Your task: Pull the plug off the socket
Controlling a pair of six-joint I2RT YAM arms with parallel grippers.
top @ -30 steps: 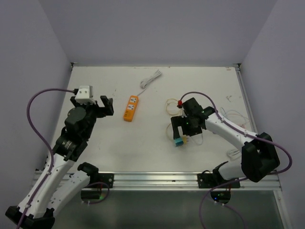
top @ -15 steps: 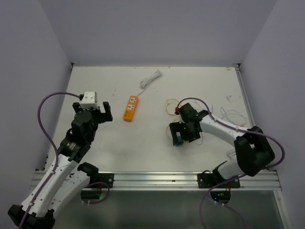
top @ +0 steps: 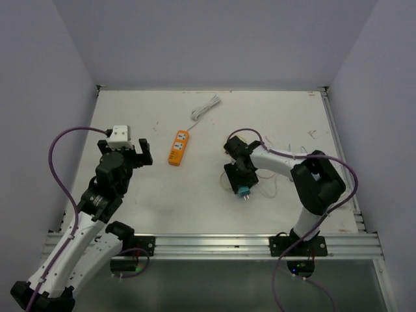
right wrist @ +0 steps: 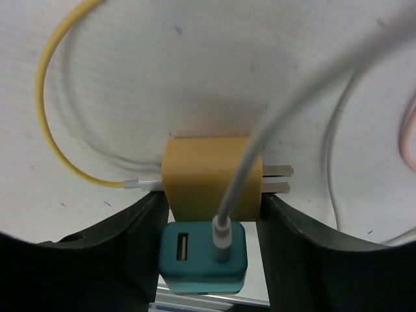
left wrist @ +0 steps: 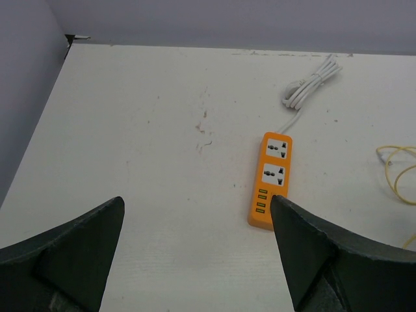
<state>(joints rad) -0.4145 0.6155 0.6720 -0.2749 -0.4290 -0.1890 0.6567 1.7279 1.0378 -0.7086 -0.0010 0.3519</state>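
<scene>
As if pinched, plug (right wrist: 195, 179) within tool (right wrist: 211, 211).

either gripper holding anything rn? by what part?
Right gripper pinches the yellow charger by its two side faces. Left gripper is open, holding nothing.

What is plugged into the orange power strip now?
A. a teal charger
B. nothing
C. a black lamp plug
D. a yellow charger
B: in the left wrist view the orange power strip shows only bare holes, while the yellow charger sits away from it, between the fingers of the right tool.
</scene>
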